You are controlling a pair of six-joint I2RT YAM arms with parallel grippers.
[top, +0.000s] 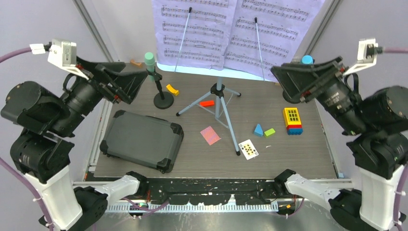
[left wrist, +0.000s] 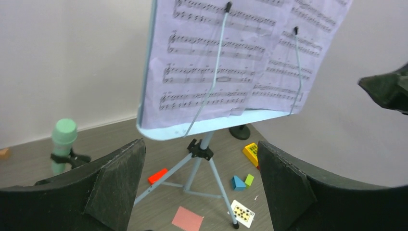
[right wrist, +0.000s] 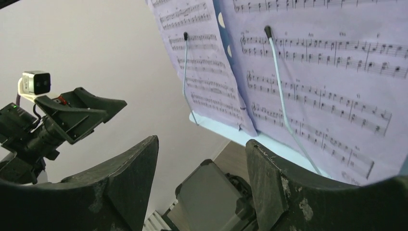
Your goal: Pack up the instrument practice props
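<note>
Nothing is packed yet. The music stand [top: 219,94] stands assembled at the centre of the overhead view, legs spread, with sheet music [top: 231,33] clipped on it at upper centre. The green microphone [top: 149,60] sits on its pole [top: 162,101] left of centre. The blue microphone [top: 307,59] shows at upper right, behind the right gripper [top: 288,79]. That and the left gripper [top: 132,82] hang open and empty. The case [top: 142,139], lower left, is closed. Blocks [top: 292,120] and cards [top: 248,149] litter the bench [top: 312,159] around the legs.

Both arms [top: 45,108] have black joints, white lower links [top: 53,197], purple cables [top: 12,54] and white camera mounts [top: 62,54].
</note>
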